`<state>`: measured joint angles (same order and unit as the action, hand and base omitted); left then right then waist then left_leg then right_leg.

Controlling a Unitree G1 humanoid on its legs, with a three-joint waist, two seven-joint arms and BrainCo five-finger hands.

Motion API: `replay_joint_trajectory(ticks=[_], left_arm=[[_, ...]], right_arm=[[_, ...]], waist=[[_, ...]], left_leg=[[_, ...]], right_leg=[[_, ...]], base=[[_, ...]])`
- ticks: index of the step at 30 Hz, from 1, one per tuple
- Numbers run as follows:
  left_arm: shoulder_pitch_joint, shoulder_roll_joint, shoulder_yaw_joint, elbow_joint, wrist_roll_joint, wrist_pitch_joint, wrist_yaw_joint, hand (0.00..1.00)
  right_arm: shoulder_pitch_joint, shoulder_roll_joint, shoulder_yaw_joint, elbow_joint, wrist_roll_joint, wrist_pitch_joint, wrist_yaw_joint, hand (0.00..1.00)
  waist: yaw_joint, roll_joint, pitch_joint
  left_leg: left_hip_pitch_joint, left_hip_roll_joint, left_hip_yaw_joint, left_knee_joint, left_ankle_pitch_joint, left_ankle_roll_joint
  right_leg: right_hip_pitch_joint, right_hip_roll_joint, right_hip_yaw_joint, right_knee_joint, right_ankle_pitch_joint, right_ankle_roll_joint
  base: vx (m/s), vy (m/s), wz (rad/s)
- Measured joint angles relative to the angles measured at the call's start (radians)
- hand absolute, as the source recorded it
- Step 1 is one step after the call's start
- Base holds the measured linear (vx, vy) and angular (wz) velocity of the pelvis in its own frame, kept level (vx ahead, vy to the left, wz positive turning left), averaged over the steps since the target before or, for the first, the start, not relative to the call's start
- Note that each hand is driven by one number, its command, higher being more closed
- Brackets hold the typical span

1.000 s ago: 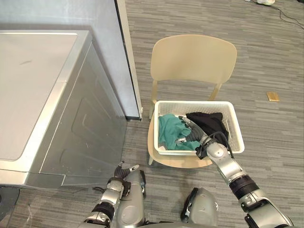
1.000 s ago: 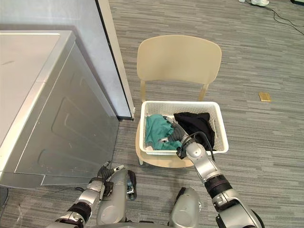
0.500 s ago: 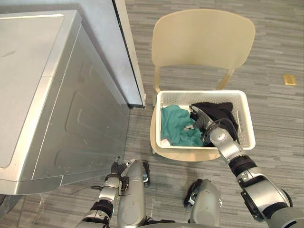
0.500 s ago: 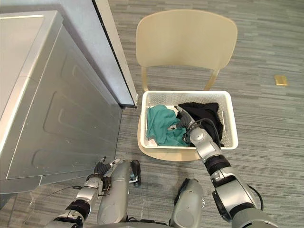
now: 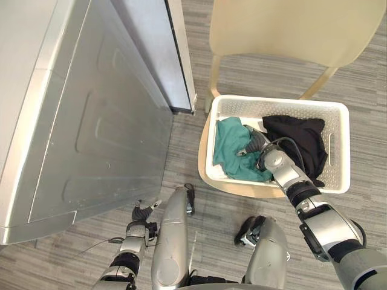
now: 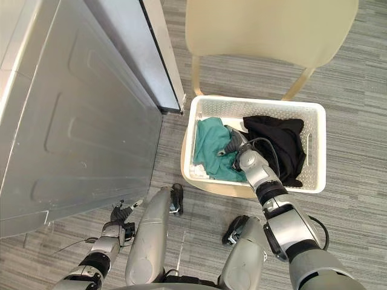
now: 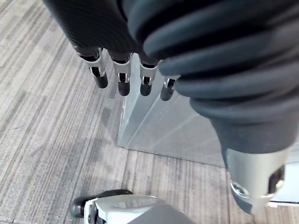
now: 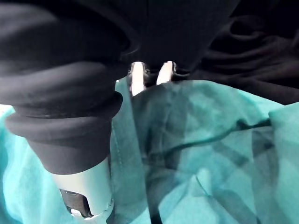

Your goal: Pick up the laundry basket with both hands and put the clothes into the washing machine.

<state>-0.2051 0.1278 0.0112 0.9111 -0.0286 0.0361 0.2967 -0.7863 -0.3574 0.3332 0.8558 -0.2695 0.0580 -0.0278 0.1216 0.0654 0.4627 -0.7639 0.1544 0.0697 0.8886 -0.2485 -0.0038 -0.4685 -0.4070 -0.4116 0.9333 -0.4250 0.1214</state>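
Right hand (image 5: 259, 142) down in the laundry basket (image 5: 340, 151) on the chair (image 5: 290, 30)!
It's on the teal garment (image 5: 233, 154) beside the black garment (image 5: 296, 136), grip impossible to tell; left hand (image 5: 140, 212) hangs straight-fingered by the washing machine (image 5: 91, 109).

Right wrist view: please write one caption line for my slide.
Right hand among the folds of the teal garment, the black garment lying beyond.
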Motion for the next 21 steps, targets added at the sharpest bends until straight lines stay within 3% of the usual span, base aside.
replay_joint_trajectory(ticks=[7,8,12,14,21], left_arm=[[-0.011,-0.018,0.001,-0.025,-0.009,-0.002,0.018,0.00],[-0.010,-0.022,0.005,-0.035,-0.009,-0.001,0.023,0.00],[-0.010,-0.036,0.036,-0.041,-0.009,0.000,0.036,0.00],[-0.010,-0.038,0.040,-0.041,-0.010,0.000,0.036,0.00],[-0.009,-0.044,0.069,-0.044,-0.119,-0.003,0.034,0.00]], right_arm=[[-0.040,0.002,-0.024,0.027,-0.017,0.002,-0.082,0.00],[-0.040,0.004,-0.031,0.027,-0.017,0.004,-0.099,1.00],[-0.042,0.014,-0.062,0.040,-0.030,0.006,-0.138,1.00],[-0.053,0.015,-0.062,0.087,-0.109,0.008,-0.144,1.00],[-0.041,0.028,-0.095,0.144,-0.165,0.012,-0.145,1.00]], waist=[[0.017,-0.001,0.000],[0.023,-0.001,0.000],[0.022,-0.008,0.000],[0.026,-0.015,-0.001],[0.028,-0.045,-0.006]], left_leg=[[-0.071,-0.033,-0.049,-0.016,0.038,-0.002],[-0.080,-0.036,-0.053,-0.018,0.043,-0.005],[-0.095,-0.054,-0.069,-0.042,0.071,-0.007],[-0.096,-0.061,-0.077,-0.054,0.080,-0.014],[-0.069,-0.086,-0.113,-0.133,0.137,-0.023]], right_leg=[[-0.030,-0.019,-0.057,0.019,-0.007,-0.011],[-0.037,-0.020,-0.062,0.022,-0.007,-0.012],[-0.043,-0.032,-0.088,0.025,-0.007,-0.013],[-0.038,-0.033,-0.102,0.024,-0.008,-0.014],[0.018,-0.031,-0.166,-0.020,-0.005,-0.019]], base=[[-0.03,-0.033,0.23],[-0.04,-0.026,0.10],[-0.04,-0.036,0.19],[-0.03,-0.041,0.16],[-0.01,-0.057,0.22]])
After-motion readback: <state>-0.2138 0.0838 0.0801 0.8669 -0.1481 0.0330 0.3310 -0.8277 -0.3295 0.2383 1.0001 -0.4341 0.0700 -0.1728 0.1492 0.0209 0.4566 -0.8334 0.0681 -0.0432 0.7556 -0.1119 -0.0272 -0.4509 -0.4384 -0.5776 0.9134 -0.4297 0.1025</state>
